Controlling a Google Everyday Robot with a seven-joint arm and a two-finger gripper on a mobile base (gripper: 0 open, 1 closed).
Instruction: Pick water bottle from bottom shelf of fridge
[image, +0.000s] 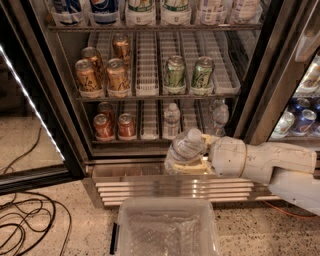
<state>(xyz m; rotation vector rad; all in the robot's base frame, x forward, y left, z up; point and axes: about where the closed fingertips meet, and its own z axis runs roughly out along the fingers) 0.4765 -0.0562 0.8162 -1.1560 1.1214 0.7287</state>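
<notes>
The gripper (194, 164) sits just outside the fridge (175, 186), level with its lower sill, and its jaws are clenched around the water bottle (183, 150). The bottle hangs tilted in front of the bottom shelf (150, 138), with its cap leaning back toward the wrist. The main risk, as I judge it, is the grip. The thin plastic wall can buckle or slide, and a tilted hold low on the body could let the bottle pivot and drop, probably into or beside the clear bin (167, 227) directly below the jaws. A sharp pull back or a swing could also knock the bottle against the dark door frame (257, 85) up and to the right of the jaws. Behind the jaws, two other bottles (171, 119) stand on the same rack, one straight behind and one further right. The red cans (115, 126) stand well to their left, out of the way. Loose cables (25, 227) lie on the floor far left and below, which matters only to the base.
</notes>
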